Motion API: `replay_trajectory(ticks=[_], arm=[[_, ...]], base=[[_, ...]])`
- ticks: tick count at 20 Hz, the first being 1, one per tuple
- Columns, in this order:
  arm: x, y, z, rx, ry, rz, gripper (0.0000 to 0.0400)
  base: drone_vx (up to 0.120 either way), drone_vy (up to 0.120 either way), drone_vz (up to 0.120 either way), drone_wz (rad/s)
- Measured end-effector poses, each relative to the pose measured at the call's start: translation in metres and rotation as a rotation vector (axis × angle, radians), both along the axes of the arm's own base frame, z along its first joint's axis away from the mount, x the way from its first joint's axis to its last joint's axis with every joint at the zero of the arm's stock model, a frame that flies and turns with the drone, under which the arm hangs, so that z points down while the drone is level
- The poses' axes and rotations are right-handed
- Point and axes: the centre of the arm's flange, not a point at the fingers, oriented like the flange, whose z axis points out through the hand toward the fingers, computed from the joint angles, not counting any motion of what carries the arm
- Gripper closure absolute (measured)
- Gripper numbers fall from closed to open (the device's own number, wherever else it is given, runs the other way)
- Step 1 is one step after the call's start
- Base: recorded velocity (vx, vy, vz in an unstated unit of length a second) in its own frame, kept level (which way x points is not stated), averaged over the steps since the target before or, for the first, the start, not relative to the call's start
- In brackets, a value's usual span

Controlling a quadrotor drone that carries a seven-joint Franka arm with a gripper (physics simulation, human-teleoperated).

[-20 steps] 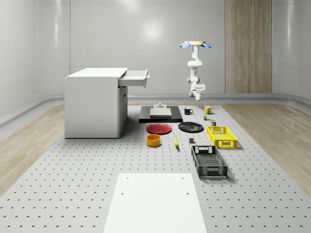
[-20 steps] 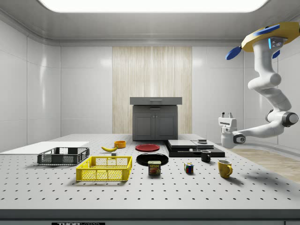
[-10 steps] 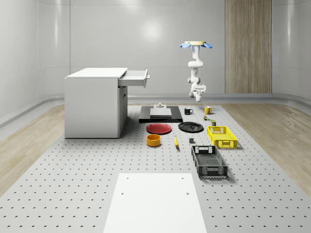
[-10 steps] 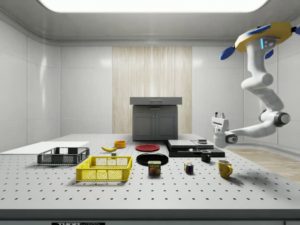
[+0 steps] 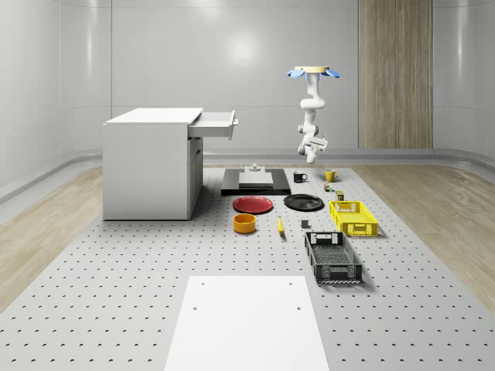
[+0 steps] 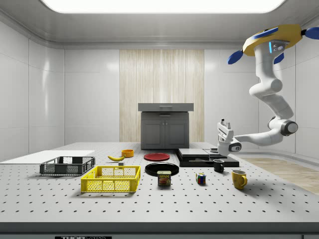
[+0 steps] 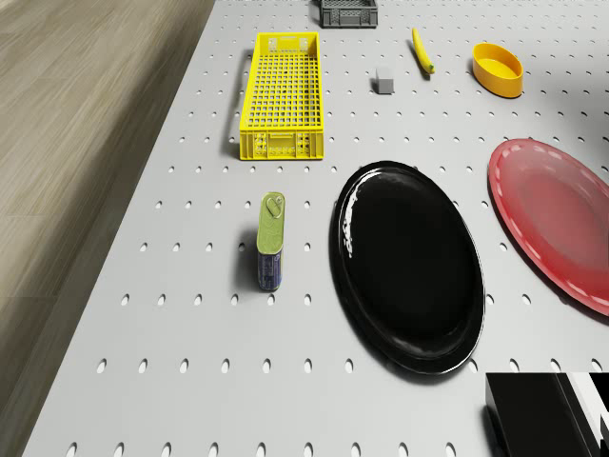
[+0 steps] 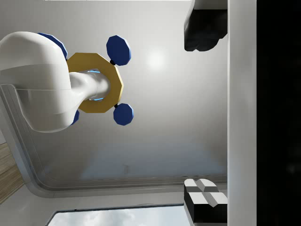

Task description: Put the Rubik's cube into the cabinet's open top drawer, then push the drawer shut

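Note:
The Rubik's cube (image 6: 201, 179) (image 5: 328, 186) sits on the perforated table between the can and the yellow mug (image 6: 239, 179). The grey cabinet (image 5: 151, 162) (image 6: 165, 127) stands at the whole-scene view's left, its top drawer (image 5: 216, 124) pulled open. The drone (image 5: 313, 72) (image 6: 271, 42) hovers high over the table's far end. Its arm hangs down and bends, so the gripper (image 6: 222, 123) (image 5: 315, 142) points upward, well above the black mug (image 6: 218, 166) and up and to the right of the cube. In the wrist view the gripper (image 8: 204, 113) is open, its two fingers (image 8: 204, 28) far apart with nothing between them, and the drone (image 8: 96, 82) is overhead.
A yellow crate (image 7: 283, 95), can (image 7: 271, 238), black plate (image 7: 409, 262), red plate (image 7: 557, 219), orange bowl (image 7: 499, 69), banana (image 7: 422, 49) and black crate (image 5: 332, 257) lie on the table. A black slab (image 5: 256, 182) sits beside the cabinet. A white sheet (image 5: 247, 321) covers the near end.
Drone and arm have shifted toward the side view's left, bringing the gripper from beyond the yellow mug to over the black mug. The fingers stay open; nothing on the table moved.

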Motion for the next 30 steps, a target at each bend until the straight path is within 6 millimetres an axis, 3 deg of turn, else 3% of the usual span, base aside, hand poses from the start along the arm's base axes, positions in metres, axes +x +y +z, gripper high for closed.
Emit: replay_trajectory(ticks=[5, 10, 14, 17, 22, 26, 30], arm=[[0.0, 0.036, -0.024, -0.44, -0.002, -0.014, 0.0], [0.003, 0.064, -0.093, -1.209, -0.002, -0.04, 0.0], [0.005, 0.043, -0.154, -1.863, 0.0, -0.063, 0.0], [0.006, 0.018, -0.178, -2.22, 0.001, -0.075, 0.0], [0.006, -0.012, -0.191, -2.55, 0.003, -0.08, 0.0], [0.006, -0.024, -0.193, -2.67, 0.004, -0.08, 0.0], [0.006, -0.029, -0.194, -2.728, 0.004, -0.079, 0.0]], base=[[0.12, 0.0, -0.12, 0.0], [0.12, 0.0, -0.12, 0.0], [0.12, 0.0, -0.12, 0.0], [0.12, 0.0, -0.12, 0.0], [0.12, 0.0, -0.12, 0.0], [0.1, 0.0, -0.12, 0.0], [0.0, 0.11, -0.12, 0.0]])
